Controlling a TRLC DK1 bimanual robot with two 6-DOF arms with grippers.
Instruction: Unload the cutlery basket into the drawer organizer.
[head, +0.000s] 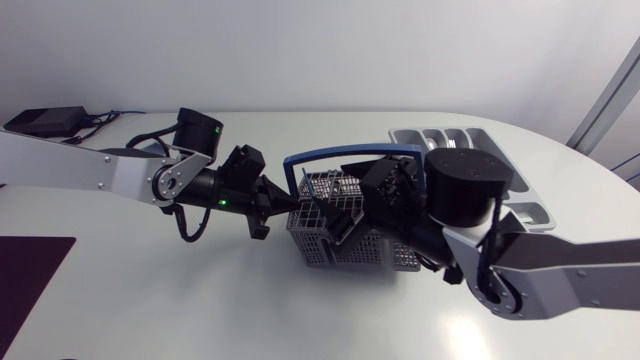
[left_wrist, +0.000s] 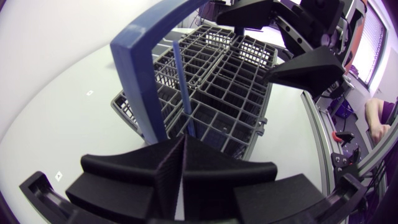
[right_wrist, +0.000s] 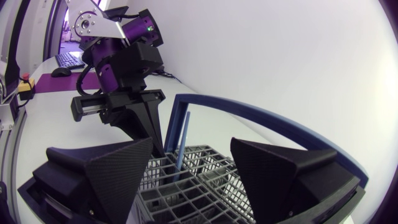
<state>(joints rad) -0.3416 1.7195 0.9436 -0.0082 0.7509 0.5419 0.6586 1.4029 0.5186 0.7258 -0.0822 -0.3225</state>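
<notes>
While the cutlery basket (head: 375, 250) sits at the middle of the table (head: 200, 310), its grey mesh compartments look almost bare. The one piece I can make out is a slim blue utensil handle (right_wrist: 184, 127) standing upright in a cell near the basket's left end, just under the blue carry handle (head: 330, 154) that arches over the top. The right gripper (right_wrist: 193, 146) hangs above the basket with its two wedge fingers spread wide and nothing held. The utensil is in line with the gap between them, and neither finger touches it as far as I can see. The left gripper (head: 262, 208) lies low on the other side, its fingers pressed together to a single point at the basket's near rim, right beside the utensil (whether it pinches anything there I cannot tell; no gap shows). I judge the step in hand to be the pick of this one visible piece, not yet made. The next move calls for the right gripper to centre over the handle, come down with a finger on either side, close, and lift straight up. In the way are the carry handle's arch close over the utensil and the left gripper's tip crowding the same cell. The drawer organizer (head: 405, 134) lies at the table's far right, partly hidden by the right arm. A black box with cables (head: 45, 120) sits at the far left corner and a dark mat (head: 30, 270) at the left edge, both well apart from the work.
</notes>
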